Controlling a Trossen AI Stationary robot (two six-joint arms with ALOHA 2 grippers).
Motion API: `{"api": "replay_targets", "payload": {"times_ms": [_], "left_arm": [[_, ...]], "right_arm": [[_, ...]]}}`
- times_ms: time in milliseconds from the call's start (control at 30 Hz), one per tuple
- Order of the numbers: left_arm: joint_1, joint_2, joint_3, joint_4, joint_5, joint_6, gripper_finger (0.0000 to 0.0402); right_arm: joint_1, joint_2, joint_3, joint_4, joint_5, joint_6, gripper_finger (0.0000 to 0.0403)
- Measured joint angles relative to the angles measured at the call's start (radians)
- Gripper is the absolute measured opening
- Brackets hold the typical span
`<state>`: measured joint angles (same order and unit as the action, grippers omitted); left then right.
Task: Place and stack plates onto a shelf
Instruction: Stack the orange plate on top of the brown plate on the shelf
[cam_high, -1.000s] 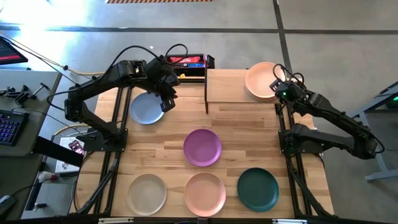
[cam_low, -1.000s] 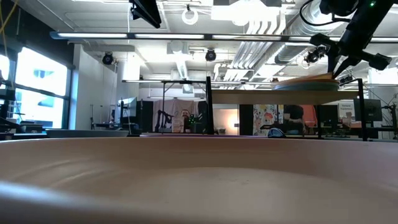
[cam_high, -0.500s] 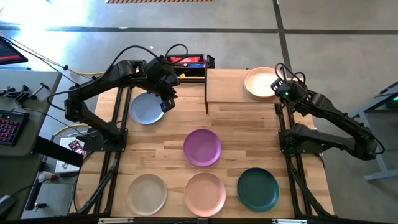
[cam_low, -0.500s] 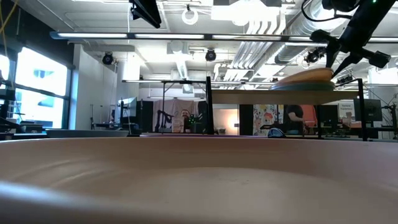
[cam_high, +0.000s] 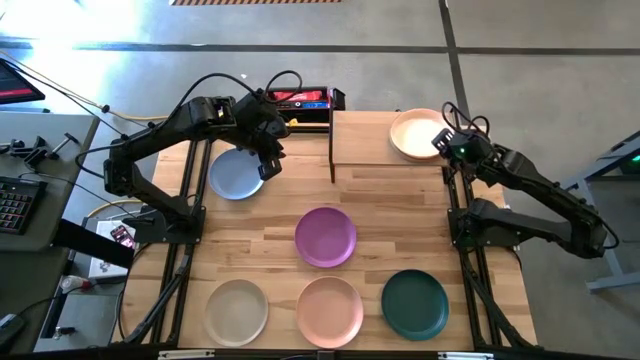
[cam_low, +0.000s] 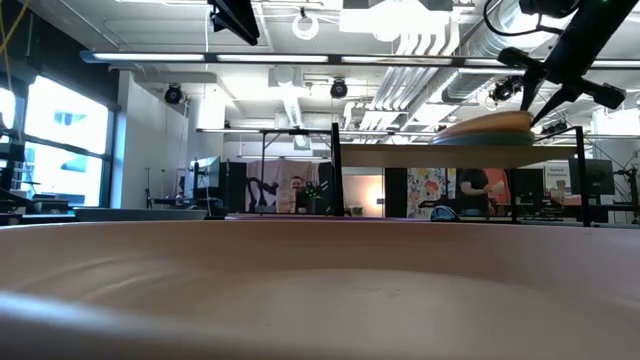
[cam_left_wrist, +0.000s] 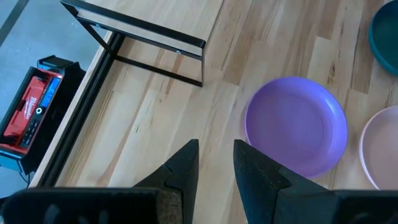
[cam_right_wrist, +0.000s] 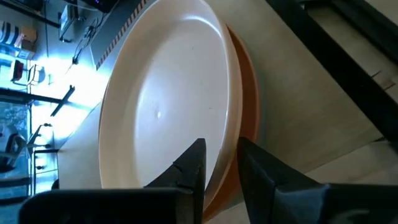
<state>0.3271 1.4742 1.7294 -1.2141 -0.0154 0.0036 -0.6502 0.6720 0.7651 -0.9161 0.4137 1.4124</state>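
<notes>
The shelf (cam_high: 365, 145) stands at the table's far edge. On its right end a peach plate (cam_high: 415, 132) tops a stack; an orange plate (cam_right_wrist: 244, 118) shows right under it and a pale green rim (cam_low: 470, 141) lower down. My right gripper (cam_high: 443, 140) is slightly open around the peach plate. On the table lie the blue plate (cam_high: 232, 176), purple plate (cam_high: 326, 237), beige plate (cam_high: 237, 310), pink plate (cam_high: 329, 310) and dark teal plate (cam_high: 414, 303). My left gripper (cam_high: 265, 163) hovers over the blue plate's right rim, slightly open and holding nothing. My right gripper loosely straddles the peach plate's rim (cam_right_wrist: 225, 146) on the side toward the table's right, one finger (cam_right_wrist: 189, 165) inside the dish and one outside. It comes slanting down from the right. The plate is tilted, gripper side raised, its far side (cam_low: 455, 133) resting on the stack.
A red-and-black box (cam_high: 300, 100) sits beyond the far edge, left of the shelf. The shelf's black legs (cam_left_wrist: 158, 53) stand beside the left arm. The shelf's left half is bare wood. The purple plate lies between the shelf and the near row of plates.
My right gripper has moved a little toward the table's left, carrying the peach plate further over the stack. The plate has gone from nearly level to tilted, its rim at the gripper higher than its other side.
</notes>
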Motion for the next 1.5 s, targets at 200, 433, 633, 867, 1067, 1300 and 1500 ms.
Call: {"api": "replay_targets", "payload": {"times_ms": [200, 433, 633, 867, 1067, 1300, 1500], "left_arm": [[0.000, 0.000, 0.000, 0.000, 0.000, 0.000, 0.0088], [0.000, 0.000, 0.000, 0.000, 0.000, 0.000, 0.0088], [0.000, 0.000, 0.000, 0.000, 0.000, 0.000, 0.0088], [0.000, 0.000, 0.000, 0.001, 0.000, 0.000, 0.0088], [0.000, 0.000, 0.000, 0.001, 0.000, 0.000, 0.0088], [0.000, 0.000, 0.000, 0.002, 0.000, 0.000, 0.0088], [0.000, 0.000, 0.000, 0.010, 0.000, 0.000, 0.0088]], "right_arm": [[0.000, -0.008, 0.000, -0.011, -0.016, -0.007, 0.0067], [0.001, -0.032, 0.000, -0.049, -0.047, -0.007, 0.0067], [0.001, -0.023, 0.000, -0.044, -0.019, -0.007, 0.0067], [0.005, -0.005, 0.000, -0.038, -0.041, -0.008, 0.0067], [0.011, -0.005, 0.000, -0.040, -0.044, -0.017, 0.0067], [0.011, -0.005, 0.000, -0.019, -0.024, -0.076, 0.0067], [0.011, -0.005, 0.000, 0.011, -0.052, -0.087, 0.0067]]}}
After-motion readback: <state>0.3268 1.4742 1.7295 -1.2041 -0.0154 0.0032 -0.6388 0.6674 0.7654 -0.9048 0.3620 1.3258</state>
